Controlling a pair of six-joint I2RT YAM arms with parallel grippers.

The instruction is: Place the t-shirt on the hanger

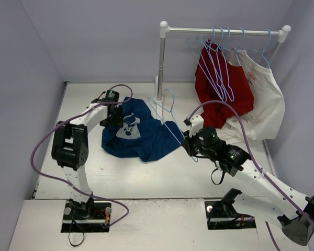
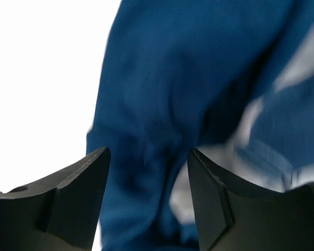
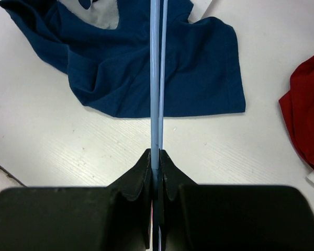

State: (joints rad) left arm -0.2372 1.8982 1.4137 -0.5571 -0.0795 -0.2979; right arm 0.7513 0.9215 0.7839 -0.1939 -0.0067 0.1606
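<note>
The dark navy t-shirt (image 1: 141, 137) lies crumpled on the white table, its pale grey print (image 1: 130, 129) facing up. My left gripper (image 1: 118, 119) is at the shirt's upper left edge. In the left wrist view it (image 2: 146, 151) stands open, with blurred blue cloth (image 2: 199, 78) showing between and beyond the fingers (image 2: 83, 183). My right gripper (image 3: 156, 154) is shut on the thin light-blue wire of the hanger (image 3: 155, 78). The hanger (image 1: 172, 130) reaches over the shirt's right side toward the rack post. In the top view, the right gripper (image 1: 190, 140) is just right of the shirt.
A white clothes rack (image 1: 161, 63) stands at the back, its rail (image 1: 225, 31) carrying several light-blue hangers (image 1: 220, 57), a red shirt (image 1: 220, 91) and a white shirt (image 1: 264, 102). Their hems rest on the table near my right arm. Purple walls close in on both sides.
</note>
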